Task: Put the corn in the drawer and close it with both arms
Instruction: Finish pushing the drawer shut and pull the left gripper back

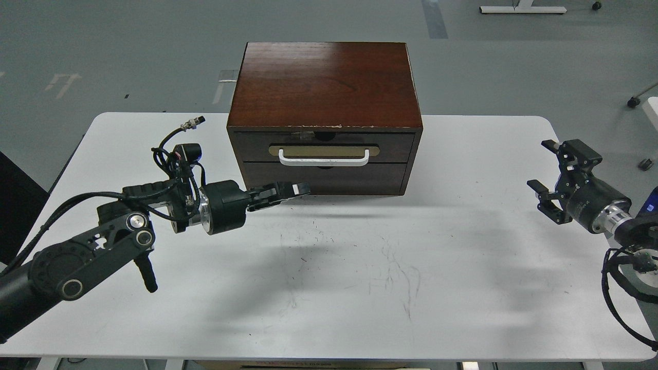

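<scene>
A white, scuffed table (462, 246) carries a dark brown wooden cabinet (324, 87) with a glossy top and chipped front edge. Its drawer (247, 140), fronted by a white bar handle (324, 159) on a tan oval plate, sits flush and shut, so its contents are hidden; a plain panel (324, 179) lies below. The left gripper (288, 192), fingers pressed together and empty, points at the cabinet's lower left corner, just beside it. The right gripper (546, 174), well right of the cabinet, has its fingers spread wide, holding nothing. No corn shows.
</scene>
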You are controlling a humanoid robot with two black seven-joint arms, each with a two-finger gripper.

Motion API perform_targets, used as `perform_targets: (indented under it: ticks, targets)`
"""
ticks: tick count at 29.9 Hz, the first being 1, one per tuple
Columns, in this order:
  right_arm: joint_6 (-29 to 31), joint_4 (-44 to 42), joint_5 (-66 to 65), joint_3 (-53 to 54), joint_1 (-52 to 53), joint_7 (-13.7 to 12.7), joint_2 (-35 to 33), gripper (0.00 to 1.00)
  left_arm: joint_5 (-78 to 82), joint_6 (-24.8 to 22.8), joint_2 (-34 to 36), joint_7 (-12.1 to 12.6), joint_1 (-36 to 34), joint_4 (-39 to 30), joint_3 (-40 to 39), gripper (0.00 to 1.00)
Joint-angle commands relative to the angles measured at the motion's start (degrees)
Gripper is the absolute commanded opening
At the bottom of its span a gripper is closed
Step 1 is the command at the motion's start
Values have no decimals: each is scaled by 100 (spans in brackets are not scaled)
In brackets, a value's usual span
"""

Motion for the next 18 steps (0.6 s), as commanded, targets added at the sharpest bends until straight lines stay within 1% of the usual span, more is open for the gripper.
perform_targets:
  ticks: [1,3,4,5,6,9,12,15,16,18]
  targets:
    - [2,0,17,178,-8,0,17,96,-845,-87,404,-293,66,-466,-144,18]
    - [2,0,18,249,-8,0,34,96,-1294,-87,511,-294,66,-554,-232,44]
    - [-7,0,18,328,-8,0,34,96,-1802,-79,563,-294,75,-564,-363,73]
    - [-7,9,18,372,-8,0,43,96,-2094,-61,572,-294,75,-564,-425,93]
    - [-7,9,18,477,-17,0,52,96,-2636,-35,616,-294,83,-546,-556,100]
    - [-7,9,35,732,-26,0,157,96,-3675,-17,739,-311,118,-336,-873,100]
    - [-7,9,53,899,-87,0,280,96,-4151,-17,766,-302,241,50,-971,100]
    - [-7,0,53,1084,-175,0,447,96,-4364,-8,757,-320,565,376,-1084,100]
    - [-7,0,53,1084,-175,0,447,96,-4364,-8,757,-320,567,377,-1085,100]
    - [-7,0,53,1119,-228,0,579,96,-4478,-26,661,-311,1048,473,-1548,100]
